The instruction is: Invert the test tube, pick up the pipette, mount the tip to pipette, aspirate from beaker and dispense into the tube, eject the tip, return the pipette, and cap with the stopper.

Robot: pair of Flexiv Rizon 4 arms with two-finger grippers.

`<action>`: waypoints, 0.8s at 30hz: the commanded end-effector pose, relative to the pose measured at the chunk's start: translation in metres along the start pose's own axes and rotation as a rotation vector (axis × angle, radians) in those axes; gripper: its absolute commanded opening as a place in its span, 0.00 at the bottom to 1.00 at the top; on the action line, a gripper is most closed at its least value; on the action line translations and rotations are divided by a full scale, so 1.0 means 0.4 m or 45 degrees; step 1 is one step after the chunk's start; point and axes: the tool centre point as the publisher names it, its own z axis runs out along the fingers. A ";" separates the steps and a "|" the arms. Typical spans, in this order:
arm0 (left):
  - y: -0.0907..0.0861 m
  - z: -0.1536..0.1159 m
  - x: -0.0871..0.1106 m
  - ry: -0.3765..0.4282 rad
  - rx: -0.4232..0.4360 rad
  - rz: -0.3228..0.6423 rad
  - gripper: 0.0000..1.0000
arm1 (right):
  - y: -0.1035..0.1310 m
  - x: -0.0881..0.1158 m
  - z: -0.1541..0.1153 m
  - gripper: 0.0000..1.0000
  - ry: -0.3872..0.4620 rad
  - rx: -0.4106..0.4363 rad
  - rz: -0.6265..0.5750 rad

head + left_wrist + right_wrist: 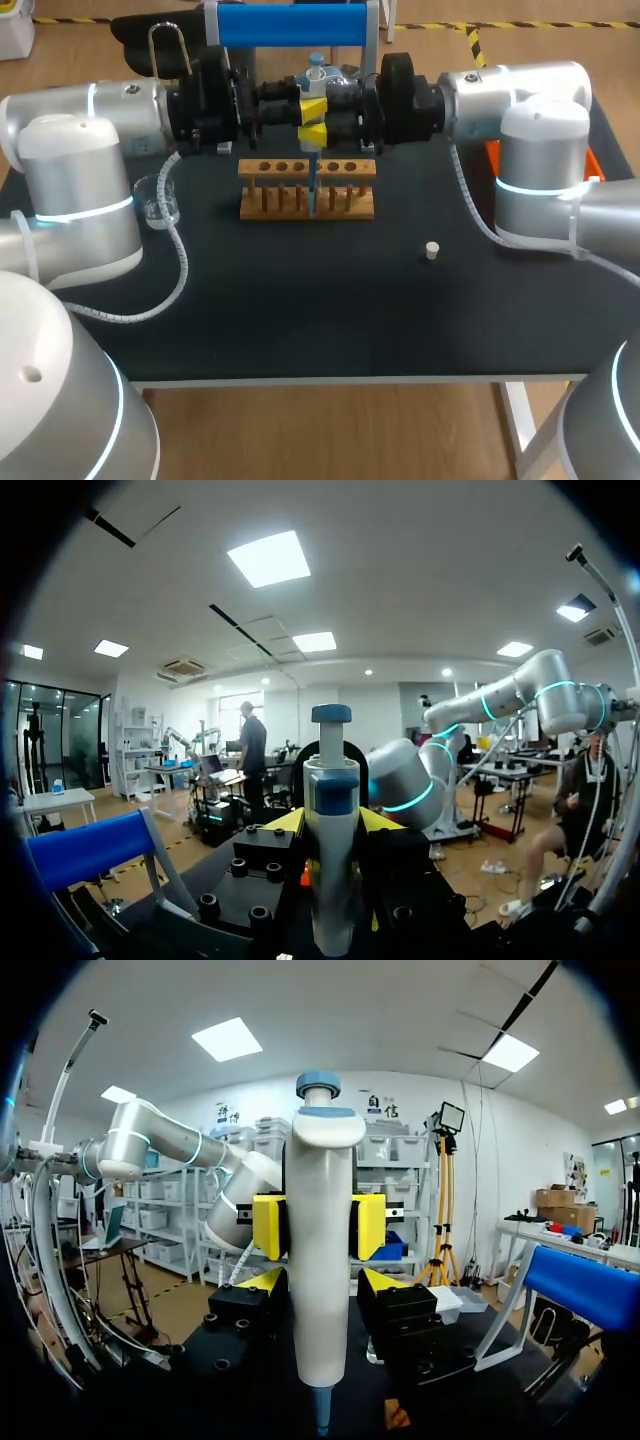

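Note:
The white pipette (316,70) with its blue cap stands upright above the wooden tube rack (270,168). Its thin tip (313,188) points down into the rack's middle. My left gripper (306,120) comes in from the left and is shut on the pipette body (320,1260). In the left wrist view its yellow pads (268,1225) press the pipette from both sides. My right gripper (322,120) faces it from the right, its fingertips (262,1282) closing on the same pipette lower down. A clear beaker (158,200) stands left of the rack. The small white stopper (432,250) lies to the front right.
The blue pipette stand (290,25) rises behind the grippers at the table's back edge. An orange object (492,152) shows behind my right arm. A white cable (180,250) loops over the table at the left.

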 end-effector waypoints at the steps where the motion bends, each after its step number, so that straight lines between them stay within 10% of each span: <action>1: 0.000 0.001 0.001 -0.001 0.002 0.001 0.00 | -0.002 -0.003 0.002 0.41 0.004 -0.001 -0.001; 24: 0.000 0.001 0.001 -0.001 0.002 0.001 0.00 | 0.004 0.001 0.001 0.00 0.025 -0.014 -0.008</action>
